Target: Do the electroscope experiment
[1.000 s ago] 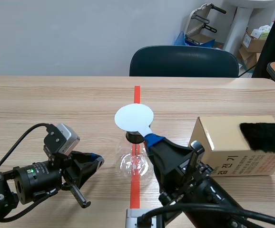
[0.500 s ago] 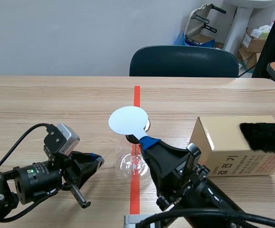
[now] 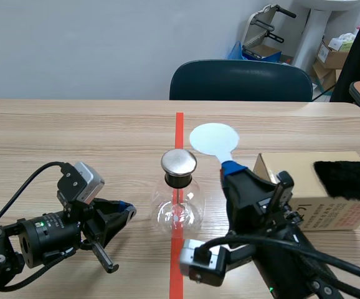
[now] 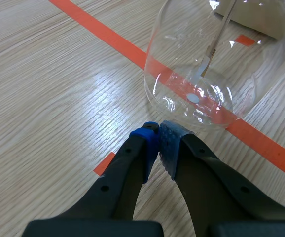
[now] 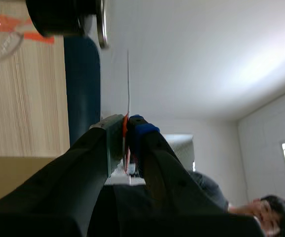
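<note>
The electroscope, a round glass flask (image 3: pixel 179 208) with a black neck and a metal cap disc (image 3: pixel 179 161), stands on the orange tape line. My right gripper (image 3: pixel 230 167) is shut on the handle of a white round paddle (image 3: pixel 213 138), held up to the right of the cap and apart from it. In the right wrist view the paddle (image 5: pixel 128 84) shows edge-on above my right gripper (image 5: pixel 125 123), with the cap (image 5: pixel 63 17) off to one side. My left gripper (image 4: pixel 158 134) is shut on nothing, its tips just short of the flask (image 4: pixel 216 64). It rests low on the table, left of the flask (image 3: pixel 121 212).
A cardboard box (image 3: pixel 304 199) lies at the right with a black fur cloth (image 3: pixel 347 179) on top. A dark chair (image 3: pixel 241 81) stands behind the table's far edge. A person (image 5: pixel 261 217) shows at the edge of the right wrist view.
My right gripper has carried the white paddle from over the electroscope's cap to the right, uncovering the cap. The left arm has not moved.
</note>
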